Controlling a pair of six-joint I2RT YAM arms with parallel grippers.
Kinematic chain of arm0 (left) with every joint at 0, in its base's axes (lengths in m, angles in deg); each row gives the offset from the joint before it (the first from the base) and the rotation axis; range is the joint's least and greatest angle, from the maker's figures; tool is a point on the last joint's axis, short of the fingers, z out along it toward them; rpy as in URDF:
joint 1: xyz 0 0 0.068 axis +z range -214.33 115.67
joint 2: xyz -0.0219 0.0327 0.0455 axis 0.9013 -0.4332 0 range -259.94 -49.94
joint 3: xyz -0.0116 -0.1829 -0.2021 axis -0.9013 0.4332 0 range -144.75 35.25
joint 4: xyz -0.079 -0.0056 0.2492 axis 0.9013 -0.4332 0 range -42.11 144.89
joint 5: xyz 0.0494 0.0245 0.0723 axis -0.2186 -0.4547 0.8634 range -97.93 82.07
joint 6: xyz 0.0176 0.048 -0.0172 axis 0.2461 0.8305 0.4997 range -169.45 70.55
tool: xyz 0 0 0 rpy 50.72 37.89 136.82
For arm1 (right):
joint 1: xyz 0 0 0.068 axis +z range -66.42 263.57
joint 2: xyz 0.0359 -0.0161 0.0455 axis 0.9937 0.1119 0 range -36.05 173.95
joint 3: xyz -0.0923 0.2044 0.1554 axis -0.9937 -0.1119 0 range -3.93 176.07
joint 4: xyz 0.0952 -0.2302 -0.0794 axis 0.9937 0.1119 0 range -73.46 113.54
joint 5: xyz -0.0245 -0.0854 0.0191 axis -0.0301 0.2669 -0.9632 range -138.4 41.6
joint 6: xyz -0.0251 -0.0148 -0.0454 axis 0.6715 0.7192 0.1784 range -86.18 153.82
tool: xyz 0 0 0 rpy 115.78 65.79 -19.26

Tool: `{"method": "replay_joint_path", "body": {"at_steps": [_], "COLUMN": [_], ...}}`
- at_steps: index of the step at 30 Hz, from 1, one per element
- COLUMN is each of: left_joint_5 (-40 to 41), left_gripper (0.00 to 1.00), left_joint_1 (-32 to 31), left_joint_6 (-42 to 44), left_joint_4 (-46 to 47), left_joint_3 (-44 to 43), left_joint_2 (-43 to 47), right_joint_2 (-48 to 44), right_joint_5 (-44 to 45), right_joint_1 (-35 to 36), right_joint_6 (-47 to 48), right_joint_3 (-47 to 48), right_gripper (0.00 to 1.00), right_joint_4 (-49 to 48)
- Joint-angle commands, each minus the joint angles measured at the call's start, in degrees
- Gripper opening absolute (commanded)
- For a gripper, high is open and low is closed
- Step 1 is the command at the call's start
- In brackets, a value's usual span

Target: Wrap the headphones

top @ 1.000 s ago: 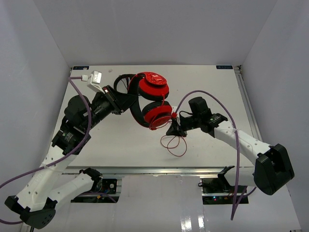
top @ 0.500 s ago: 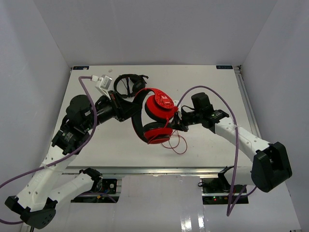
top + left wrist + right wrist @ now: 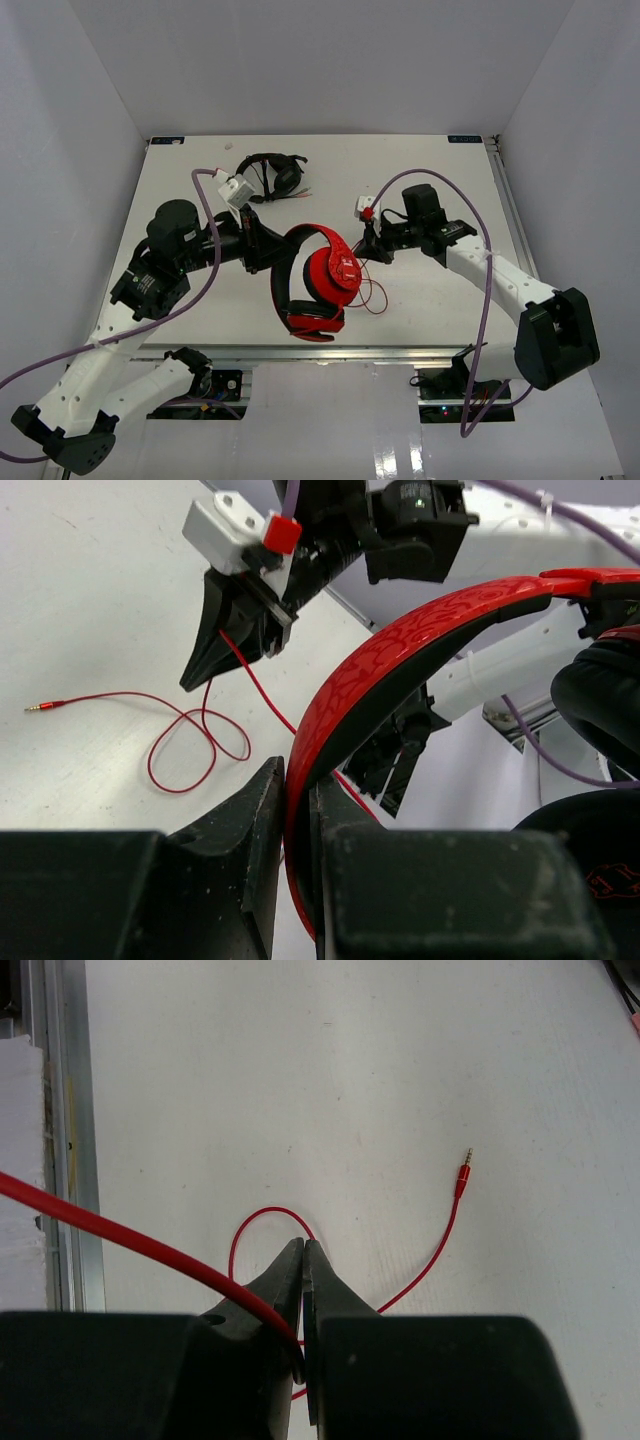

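We see one pair of red headphones held over the middle of the table. The left gripper is clamped on the headband and the right gripper pinches the single red cable. One black pair lies near the far edge.

The headphones are red with black earcup padding, the headband embossed in swirls. Their cable is red, its plug gold-tipped. The surface is white. All-black headphones lie near its far edge.
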Motion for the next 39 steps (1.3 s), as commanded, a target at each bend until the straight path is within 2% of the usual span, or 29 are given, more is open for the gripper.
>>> {"method": "replay_joint_path", "body": {"at_steps": [1,13,20,26,39], "left_joint_5": [-5.87,-7.13,-5.07,-1.89,12.89], "left_gripper": [0.0,0.0,0.0,0.0,0.0], "left_joint_1": [0.13,0.19,0.12,-0.52,-4.77], "left_joint_6": [4.86,14.33,19.42,22.41,28.3], "left_joint_4": [-2.63,-8.49,-11.7,-13.57,-18.13], "left_joint_3": [1.25,6.65,8.35,8.43,4.66], "left_joint_2": [1.22,-0.14,-3.16,-6.99,-16.16], "right_joint_2": [1.06,3.64,4.37,5.1,6.97], "right_joint_5": [-1.18,-4.77,-7.17,-8.4,-11.38], "right_joint_1": [-1.22,-4.89,-5.49,-5.5,-5.5], "right_joint_6": [-1.48,-7.0,-7.37,-4.57,4.59], "right_joint_3": [4.04,10.54,13.36,15.9,23.64], "right_gripper": [0.08,0.08,0.08,0.08,0.08], "right_joint_4": [-0.21,-0.12,1.65,6.74,21.69]}}
